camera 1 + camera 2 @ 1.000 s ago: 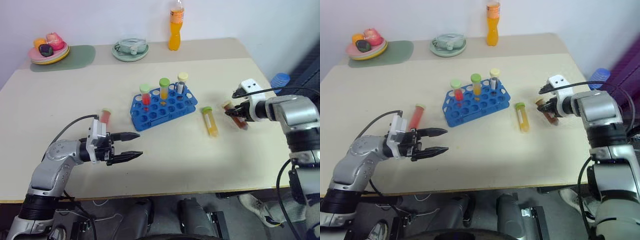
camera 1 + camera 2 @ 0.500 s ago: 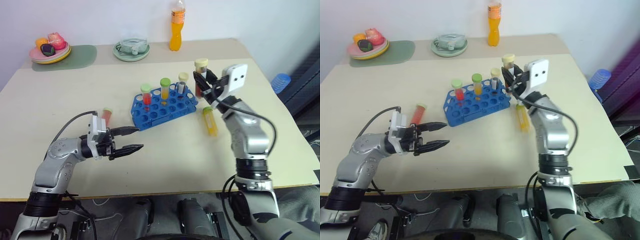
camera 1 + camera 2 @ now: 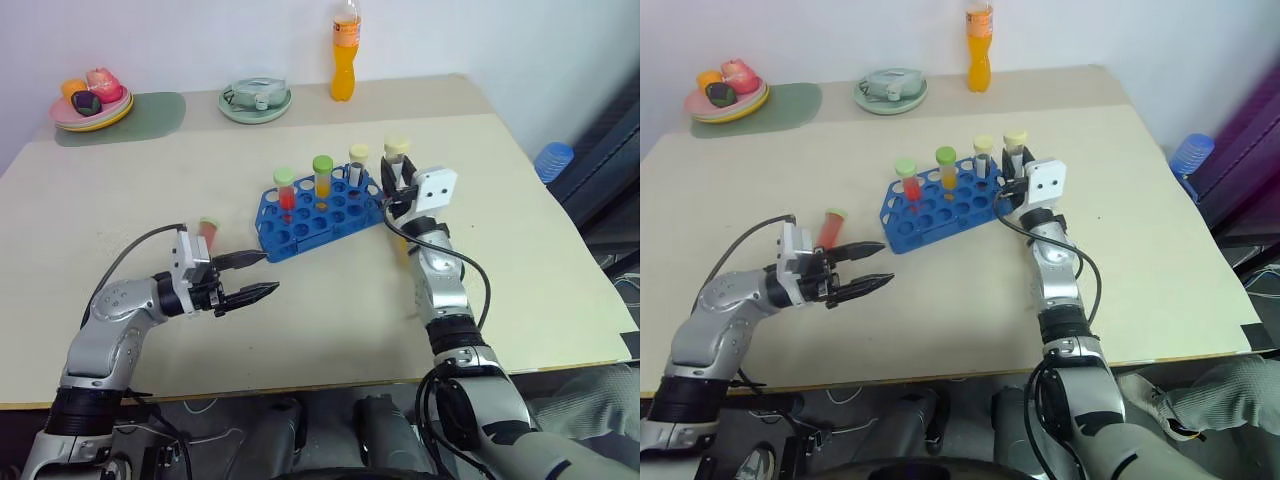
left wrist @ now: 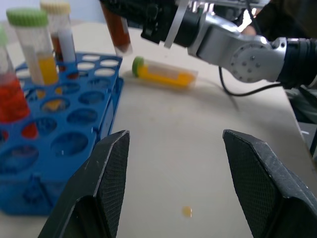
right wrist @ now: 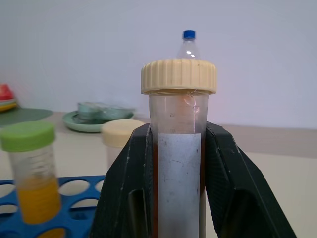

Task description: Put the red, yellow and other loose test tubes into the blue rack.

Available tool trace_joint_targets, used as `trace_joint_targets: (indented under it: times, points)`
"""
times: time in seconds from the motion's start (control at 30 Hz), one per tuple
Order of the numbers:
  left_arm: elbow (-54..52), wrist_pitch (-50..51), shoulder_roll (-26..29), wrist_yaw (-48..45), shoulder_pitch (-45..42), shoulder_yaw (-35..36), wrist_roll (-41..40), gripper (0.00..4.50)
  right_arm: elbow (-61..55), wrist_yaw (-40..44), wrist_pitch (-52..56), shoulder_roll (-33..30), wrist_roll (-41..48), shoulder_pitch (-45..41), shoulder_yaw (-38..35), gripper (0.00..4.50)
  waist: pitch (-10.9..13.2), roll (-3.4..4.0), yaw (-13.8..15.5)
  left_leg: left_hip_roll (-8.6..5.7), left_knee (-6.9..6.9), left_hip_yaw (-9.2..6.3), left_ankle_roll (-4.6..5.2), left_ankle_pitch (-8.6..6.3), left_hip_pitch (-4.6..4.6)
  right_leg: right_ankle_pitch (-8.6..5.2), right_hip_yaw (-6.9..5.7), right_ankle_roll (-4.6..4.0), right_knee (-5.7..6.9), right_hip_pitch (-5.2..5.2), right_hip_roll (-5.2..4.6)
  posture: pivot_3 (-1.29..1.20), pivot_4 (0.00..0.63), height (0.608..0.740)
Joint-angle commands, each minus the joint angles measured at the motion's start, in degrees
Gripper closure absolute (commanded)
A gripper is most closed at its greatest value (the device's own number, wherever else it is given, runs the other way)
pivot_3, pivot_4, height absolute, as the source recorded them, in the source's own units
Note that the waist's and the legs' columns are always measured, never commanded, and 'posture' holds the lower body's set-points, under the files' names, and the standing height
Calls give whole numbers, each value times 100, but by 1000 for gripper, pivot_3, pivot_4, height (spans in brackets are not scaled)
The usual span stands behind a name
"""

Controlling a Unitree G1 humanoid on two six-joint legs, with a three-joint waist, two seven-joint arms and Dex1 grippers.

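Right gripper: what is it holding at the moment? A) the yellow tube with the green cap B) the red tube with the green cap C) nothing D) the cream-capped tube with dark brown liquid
D: the right gripper is shut on the cream-capped tube, held upright beside the blue rack, while the yellow tube lies on the table.

1. A tall orange drink bottle (image 3: 344, 50) stands upright at the table's (image 3: 300, 330) far edge.
2. A pale green dish (image 3: 255, 100) sits near that far edge, beside the bottle.
3. A plate of toy fruit (image 3: 90, 98) rests on a grey-green mat (image 3: 150, 108) at the far left corner.
4. A ribbed blue cylinder (image 3: 555, 160) lies beyond the table's right edge.
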Motion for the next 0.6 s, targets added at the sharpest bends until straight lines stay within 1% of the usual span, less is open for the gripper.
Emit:
trace_joint_targets:
  times: [0.03,0.17,0.6]
  points:
    - [-148,-107,12,51,57,149,-10,1431,70,123,-304,154,227,-262,30,3692,0,0,1,0,0,0,0,0,0,0,0,0,4,-1,0,0,150,740]
    - [-229,-76,47,114,115,192,-37,1431,288,356,-367,282,558,-397,-79,3692,0,0,11,0,2,0,0,0,1,0,0,-1,9,-2,0,0,150,740]
    - [-522,113,64,340,183,222,-92,1431,1076,577,-627,114,642,-393,-200,3692,0,1,-1,0,1,0,0,0,4,-1,0,-1,14,-4,1,0,150,740]
